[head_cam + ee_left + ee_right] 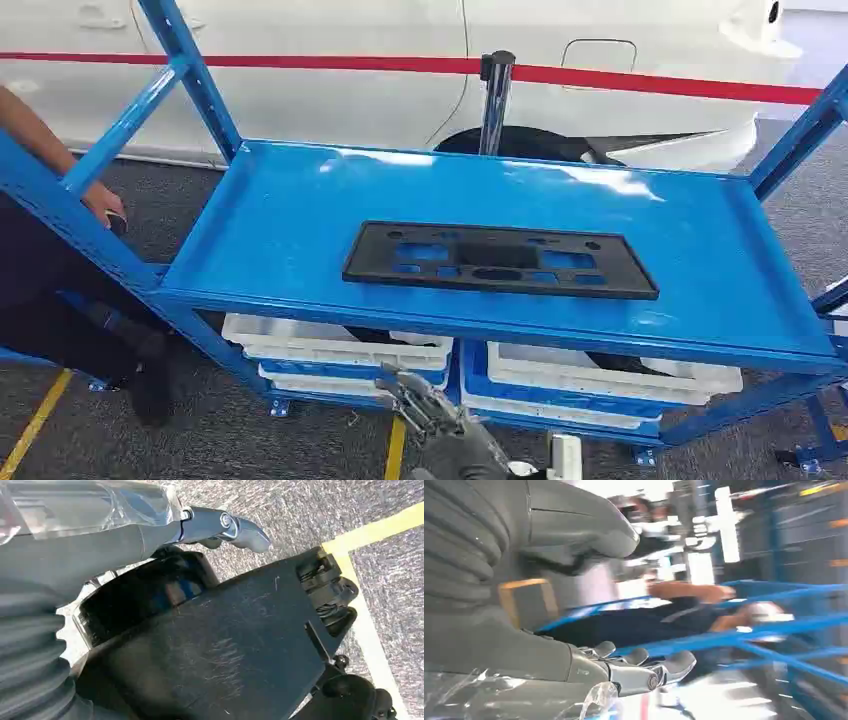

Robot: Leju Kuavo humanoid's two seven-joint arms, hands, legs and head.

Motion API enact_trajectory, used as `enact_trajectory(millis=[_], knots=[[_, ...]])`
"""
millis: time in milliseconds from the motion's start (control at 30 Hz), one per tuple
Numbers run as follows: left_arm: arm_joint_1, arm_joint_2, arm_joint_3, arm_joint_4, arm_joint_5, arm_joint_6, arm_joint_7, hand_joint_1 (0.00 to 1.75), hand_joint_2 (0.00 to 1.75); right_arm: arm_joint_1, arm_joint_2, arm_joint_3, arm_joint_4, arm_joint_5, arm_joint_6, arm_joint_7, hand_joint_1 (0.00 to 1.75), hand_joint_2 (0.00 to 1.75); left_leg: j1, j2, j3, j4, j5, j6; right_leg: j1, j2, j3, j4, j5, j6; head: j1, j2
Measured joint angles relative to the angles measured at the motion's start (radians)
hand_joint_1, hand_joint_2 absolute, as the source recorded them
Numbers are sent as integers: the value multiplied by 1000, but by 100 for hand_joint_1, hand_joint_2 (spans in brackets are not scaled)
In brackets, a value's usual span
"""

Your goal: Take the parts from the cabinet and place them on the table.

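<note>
A: Item one — flat black rectangular plastic panel with cut-out windows (pixel 500 260). Location?

B: Lying flat at the middle of the glossy blue metal shelf top (pixel 300 215) of the open blue steel rack, long side across the view, a little toward six o'clock of centre. Nothing rests on it; nothing touches it.

A: Condition?

B: Matte, thin, several oblong openings with the blue showing through, small holes along the twelve o'clock edge. Looks stiff and light; I'd judge it needs lifting from an edge, since it sits flush.

A: Hands?

B: Right hand (pixel 425 400) low at six o'clock, below the shelf's front lip, well apart from the panel. In the right wrist view the right hand (pixel 644 667) has fingers loosely spread and holds nothing. Left hand (pixel 225 527) hangs over grey carpet with a yellow floor line (pixel 370 525); its fingers hold nothing, though whether spread or curled I cannot tell.

A: Step in hand?

B: Approach, by my reading; no grasp yet. The next move calls for raising the right hand over the lip toward twelve o'clock and taking the panel's near edge.

A: Other entries?

B: White plastic bins (pixel 340 345) on the lower tier; a person's hand (pixel 100 205) at nine o'clock on the rack frame.
</note>
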Motion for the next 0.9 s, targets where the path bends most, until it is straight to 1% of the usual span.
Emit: enact_trajectory(millis=[100, 167, 233, 300, 333, 367, 400, 433, 467, 533, 567, 600, 633, 667, 700, 733, 767, 800, 867, 900], knots=[[-1, 0, -6, 1, 8, 5, 0, 0, 175, 1, -4, -16, -60, -51, 6, -28, 0, 175, 0, 0, 0, 0, 0, 0, 0, 0, 0, 0, 0, 0, 0, 0], [-2, 0, -11, 3, 12, 7, 0, 0, 175, 6, -6, -27, -89, -55, -21, -30, 0, 175, 0, 0, 0, 0, 0, 0, 0, 0, 0, 0, 0, 0, 0, 0], [-3, 0, -16, 3, 17, 10, 0, 0, 175, 11, -7, -45, -112, -48, -82, -23, 0, 175, 0, 0, 0, 0, 0, 0, 0, 0, 0, 0, 0, 0, 0, 0], [-3, 0, -16, 3, 26, 12, 0, 0, 175, 13, -9, -64, -134, -18, -166, -11, 0, 175, 0, 0, 0, 0, 0, 0, 0, 0, 0, 0, 0, 0, 0, 0], [-3, 0, -16, 3, 29, 14, 0, 0, 175, 15, -10, -75, -148, 2, -218, 1, 0, 175, 0, 0, 0, 0, 0, 0, 0, 0, 0, 0, 0, 0, 0, 0], [-3, 0, -16, 3, 33, 16, 0, 0, 175, 16, -10, -87, -163, 38, -292, 28, 0, 175, 0, 0, 0, 0, 0, 0, 0, 0, 0, 0, 0, 0, 0, 0], [-3, 0, -16, 4, 39, 20, 2, 0, 175, 16, -10, -96, -177, 99, -380, 70, 0, 0, 0, 0, 0, 0, 0, 0, 0, 0, 0, 0, 0, 0, 0, 0], [-3, 0, -16, 4, 43, 23, 6, 0, 175, 15, -10, -102, -188, 174, -470, 122, 0, 0, 0, 0, 0, 0, 0, 0, 0, 0, 0, 0, 0, 0, 0, 0], [-3, 0, -16, 4, 46, 27, 8, 0, 175, 11, -10, -108, -202, 285, -582, 195, 0, 0, 0, 0, 0, 0, 0, 0, 0, 0, 0, 0, 0, 0, 0, 0], [-3, 0, -16, 5, 47, 31, 18, 0, 175, -6, -10, -110, -222, 540, -766, 332, 0, 0, 0, 0, 0, 0, 0, 0, 0, 0, 0, 0, 0, 0, 0, 0], [-4, 0, -16, 5, 41, 31, 21, 0, 175, -16, -10, -108, -228, 696, -835, 400, 0, 175, 0, 0, 0, 0, 0, 0, 0, 0, 0, 0, 0, 0, 0, 0], [-5, -1, -17, 5, 34, 31, 26, 0, 175, -24, -8, -105, -231, 893, -898, 469, 0, 175, 0, 0, 0, 0, 0, 0, 0, 0, 0, 0, 0, 0, 0, 0], [-7, -1, -18, 5, 26, 31, 31, 0, 175, -29, -3, -105, -232, 1125, -941, 527, 0, 175, 0, 0, 0, 0, 0, 0, 0, 0, 0, 0, 0, 0, 0, 0], [-9, -3, -20, 5, 18, 31, 37, 0, 175, -34, 3, -105, -233, 1374, -964, 577, 0, 175, 0, 0, 0, 0, 0, 0, 0, 0, 2, 0, 0, 0, 0, 0], [-11, -3, -23, 5, 12, 31, 40, 0, 175, -39, 9, -105, -233, 1589, -970, 615, 0, 175, 0, 0, 0, 0, 0, 0, 0, 0, 2, 0, 0, 0, 0, 0], [-12, -6, -24, 5, 5, 31, 43, 0, 175, -45, 11, -104, -233, 1754, -974, 659, 0, 175, 0, 0, 0, 0, 0, 0, 0, 0, 2, 0, 0, 0, 0, 0], [-13, -7, -24, 5, 0, 31, 46, 0, 175, -53, 11, -98, -233, 1916, -975, 719, 0, 175, 0, 0, 0, 0, 0, 0, 0, 0, 2, 0, 0, 0, 0, 0], [-13, -10, -26, 5, -4, 31, 49, 0, 175, -65, 11, -92, -233, 1998, -975, 770, 0, 175, 0, -2, 0, 0, 0, 0, 0, -2, 1, 0, 0, 0, 0, 0], [-15, -12, -33, 5, -12, 31, 50, 0, 175, -89, 8, -88, -231, 2009, -977, 848, 0, 175, 0, -2, 0, 0, 0, 0, 0, -2, 1, 0, 0, 0, 0, 0], [-16, -13, -37, 5, -14, 30, 51, 0, 175, -98, 5, -88, -230, 2008, -977, 866, 0, 175, 0, -2, 0, 0, 0, 0, 0, -2, 1, 0, 0, 0, 0, 0]])
